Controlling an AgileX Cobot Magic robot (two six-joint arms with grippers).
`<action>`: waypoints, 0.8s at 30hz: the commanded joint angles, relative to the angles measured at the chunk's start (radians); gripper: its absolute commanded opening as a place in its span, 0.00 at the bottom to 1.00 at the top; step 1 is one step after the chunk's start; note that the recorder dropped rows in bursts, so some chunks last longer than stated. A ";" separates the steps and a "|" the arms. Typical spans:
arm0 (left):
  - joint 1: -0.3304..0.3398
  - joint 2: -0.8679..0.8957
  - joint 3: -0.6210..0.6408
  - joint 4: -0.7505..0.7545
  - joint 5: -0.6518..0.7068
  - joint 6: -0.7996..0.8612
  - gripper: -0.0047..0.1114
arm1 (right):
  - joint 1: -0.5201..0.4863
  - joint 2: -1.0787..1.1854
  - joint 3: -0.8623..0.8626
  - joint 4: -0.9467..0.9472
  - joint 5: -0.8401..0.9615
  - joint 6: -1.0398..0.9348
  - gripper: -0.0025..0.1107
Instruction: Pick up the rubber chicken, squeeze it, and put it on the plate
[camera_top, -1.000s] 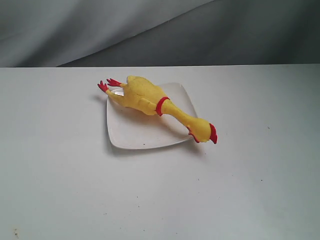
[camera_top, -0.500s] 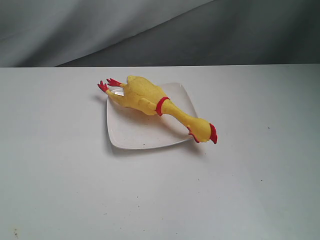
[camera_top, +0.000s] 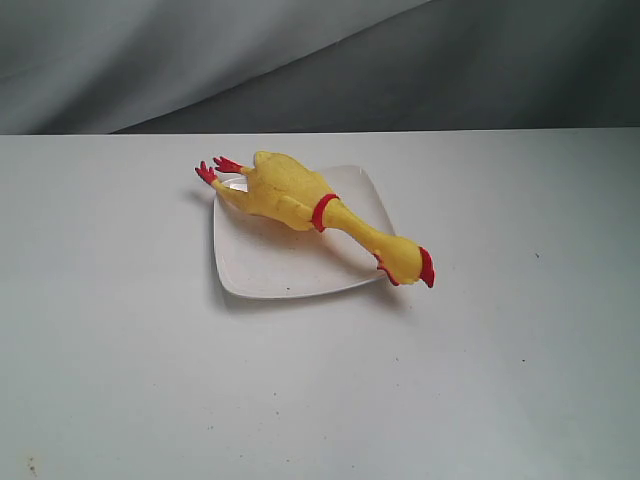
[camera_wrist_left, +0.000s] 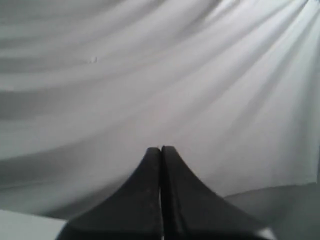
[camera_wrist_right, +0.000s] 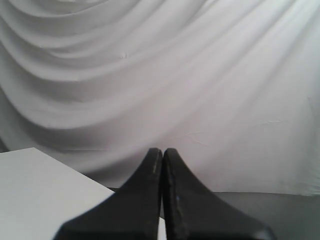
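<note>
Left of centre in the exterior view, slightly above the middle of the frame, a glossy white square plate (camera_top: 262, 268) with rounded corners lies flat on a white table (camera_top: 150, 390). The rubber chicken (camera_top: 295, 197) lies across this plate on a diagonal running from upper left to lower right. Its red feet stick out just past the plate's upper left corner. Its bumpy yellow body rests over the upper part of the plate, and a red band circles the base of the neck near the plate's middle. The neck stretches on toward the lower right. The head, with its red comb and wattle, reaches beyond the plate's lower right edge, above the table; whether the head touches the table cannot be told. One small dark speck shows on the plate near its lower rim.

The table fills the lower three quarters of the frame and carries a few tiny dark specks, most of them toward the bottom and right. Along the top of the frame hangs a grey draped cloth (camera_top: 200, 60), darker toward the upper right.

The left wrist view shows the left gripper (camera_wrist_left: 161, 150) with its two black fingers pressed flat together, tip against tip, pointing at pale folds of cloth.

The right wrist view shows the right gripper (camera_wrist_right: 162, 151) the same way, black fingers pressed together and pinching nothing, with folded pale cloth ahead and a corner of the white table beside the fingers.
</note>
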 joint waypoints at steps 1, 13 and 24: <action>0.001 -0.015 0.107 -0.018 -0.039 0.068 0.04 | -0.001 -0.003 0.008 0.000 0.003 0.007 0.02; 0.001 -0.067 0.239 0.027 -0.069 0.228 0.04 | -0.001 -0.003 0.008 0.002 0.003 0.007 0.02; 0.001 -0.067 0.242 0.127 -0.069 0.297 0.04 | -0.001 -0.003 0.008 0.000 0.003 0.007 0.02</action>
